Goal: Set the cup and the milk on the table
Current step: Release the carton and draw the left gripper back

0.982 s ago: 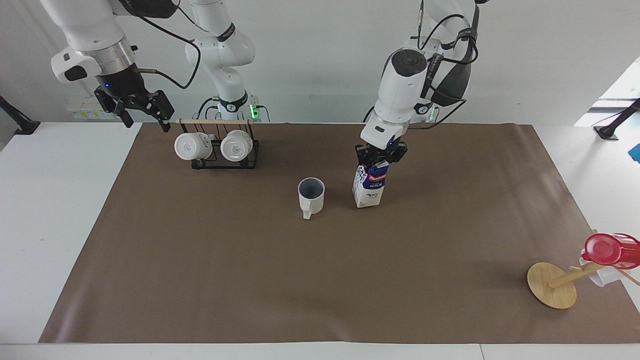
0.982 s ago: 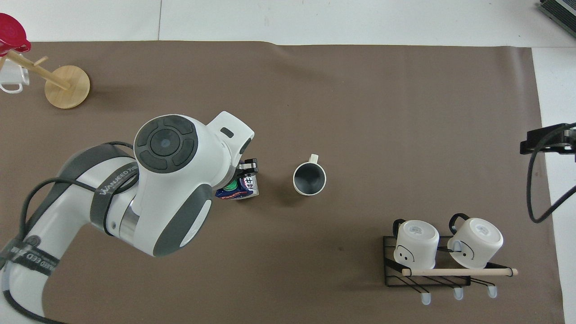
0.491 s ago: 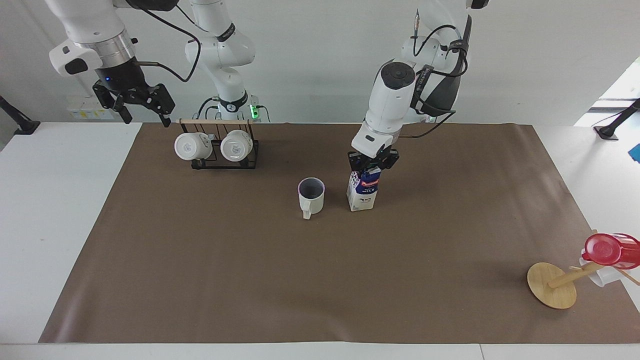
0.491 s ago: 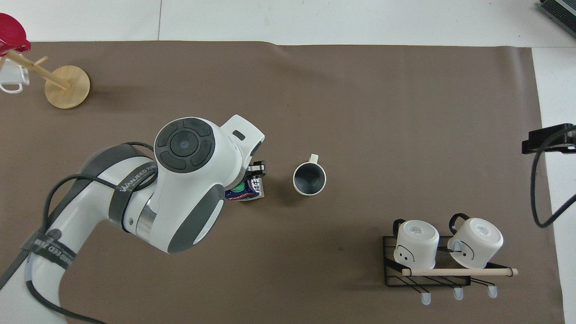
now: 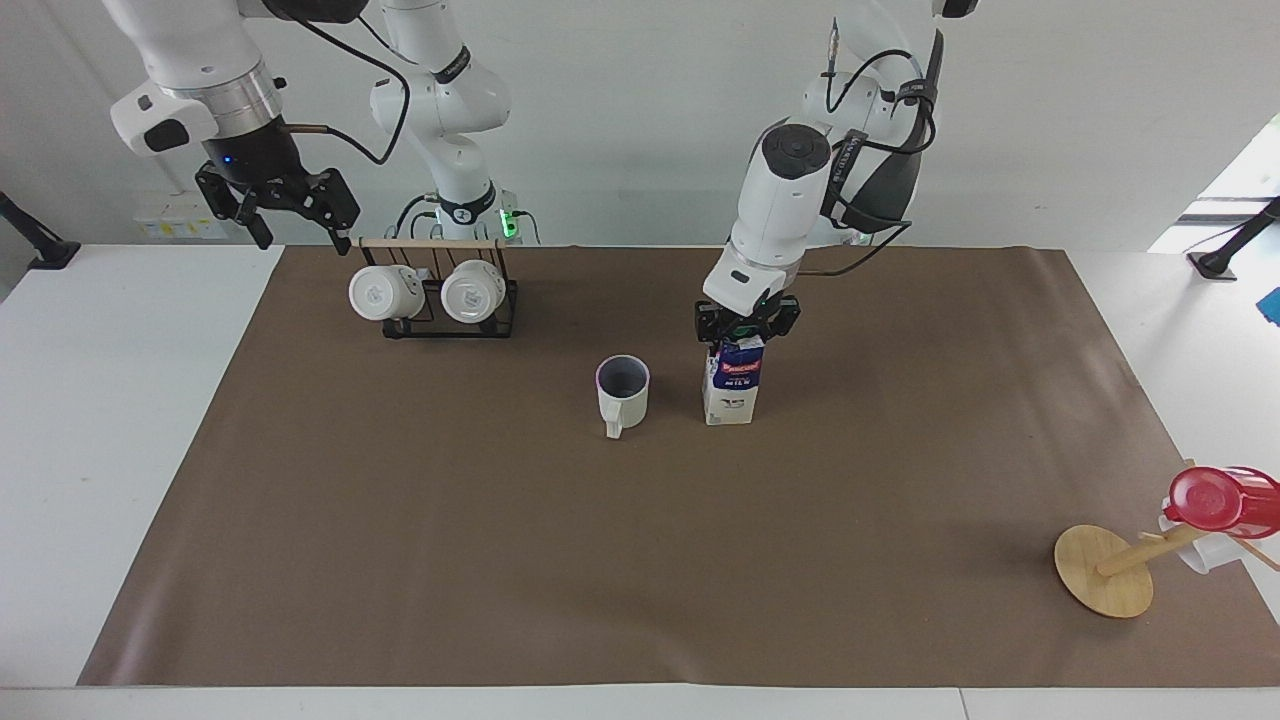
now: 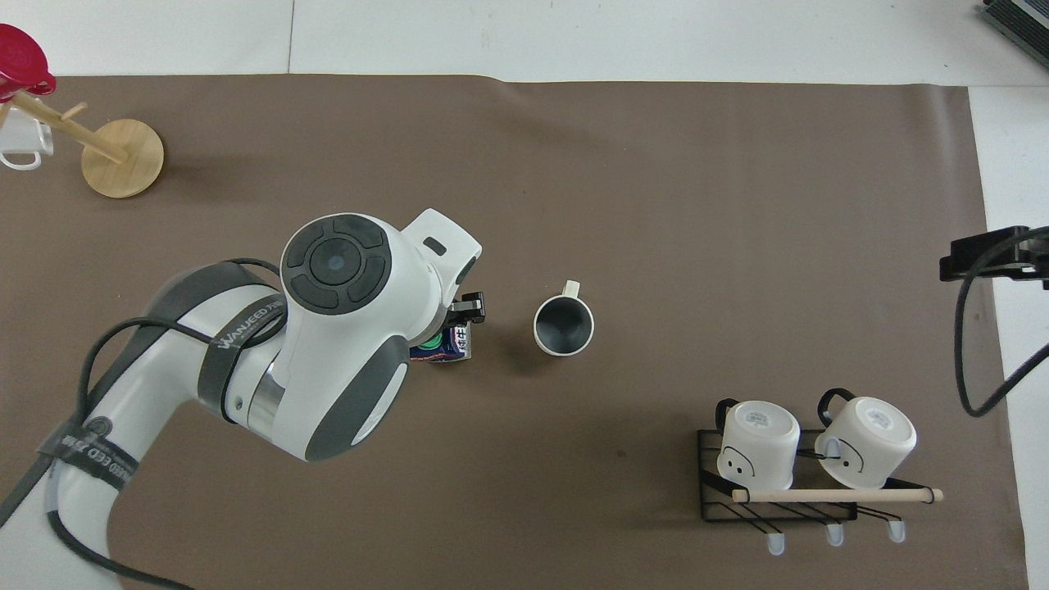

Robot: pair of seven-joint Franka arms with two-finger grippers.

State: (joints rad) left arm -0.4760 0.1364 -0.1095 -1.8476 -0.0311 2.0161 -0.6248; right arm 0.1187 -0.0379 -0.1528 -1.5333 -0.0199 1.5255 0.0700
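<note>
The milk carton stands upright on the brown paper of the table, beside the cup and toward the left arm's end. My left gripper is opening at the carton's gable top. In the overhead view the left arm hides part of the carton. The cream-white cup stands upright on the paper near the middle, its handle pointing away from the robots; it also shows in the overhead view. My right gripper is open and empty, up in the air over the paper's edge beside the mug rack.
A black wire rack holding two white mugs stands near the robots toward the right arm's end; it also shows in the overhead view. A round wooden disc stand with a red-topped cup lies tipped at the left arm's end.
The left gripper has shifted the milk carton slightly toward the cup and kept it upright on the paper. The right gripper has drifted a little toward the rack.
</note>
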